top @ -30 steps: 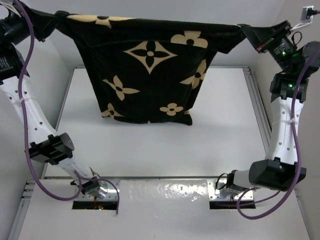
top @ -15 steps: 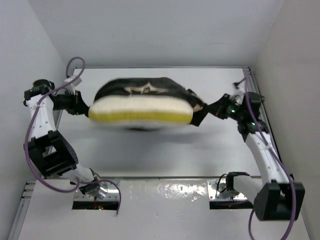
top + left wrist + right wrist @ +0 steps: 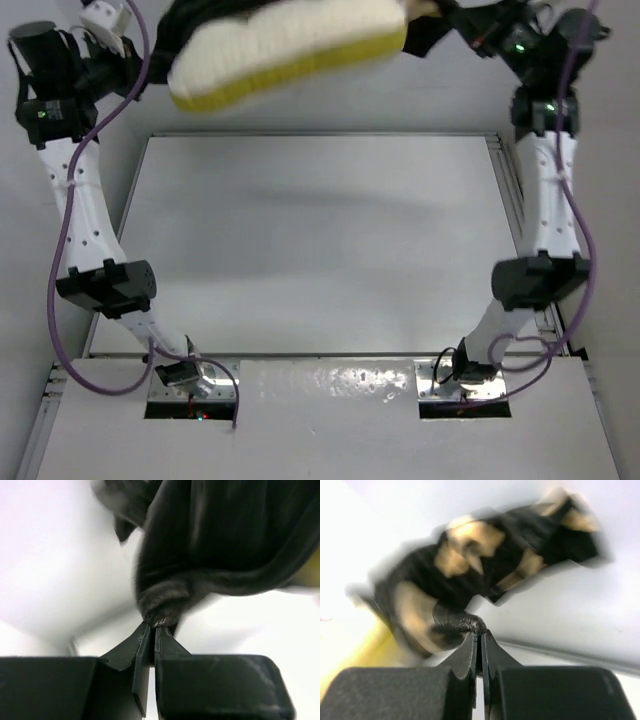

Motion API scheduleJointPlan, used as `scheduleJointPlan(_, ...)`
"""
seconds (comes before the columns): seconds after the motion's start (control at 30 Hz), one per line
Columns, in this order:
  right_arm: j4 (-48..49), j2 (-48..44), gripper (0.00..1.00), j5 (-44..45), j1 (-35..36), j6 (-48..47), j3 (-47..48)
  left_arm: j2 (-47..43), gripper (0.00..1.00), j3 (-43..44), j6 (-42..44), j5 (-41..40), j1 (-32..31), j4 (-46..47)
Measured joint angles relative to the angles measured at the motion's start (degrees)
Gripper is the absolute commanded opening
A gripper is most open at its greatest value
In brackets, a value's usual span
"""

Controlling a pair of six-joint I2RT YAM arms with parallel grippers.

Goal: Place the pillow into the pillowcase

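My left gripper and right gripper are each pinching an end of the pillowcase, holding it high above the table. The pillow is sitting inside, one long edge showing; I judge seating it fully remains.
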Motion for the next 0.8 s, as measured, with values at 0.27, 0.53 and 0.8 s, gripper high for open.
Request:
scheduleJointPlan(0.27,11.74,-27.61,0.00,-3.65,-10.29,11.63,-41.64,0.61,0.00,14.12,-4.66,7.30,4.44,-4.92)
scheduleJointPlan(0.53,7.96,-23.32,0.00,-10.14,-13.84,16.17,-35.04,3.13,0.00,4.09,-18.40,25.31,9.62,-2.19)
scheduleJointPlan(0.8,18.80,-28.89,0.00,-7.10,-20.61,21.18,-36.06,-0.96,0.00,-7.85,-52.06,38.18,17.38,39.54)
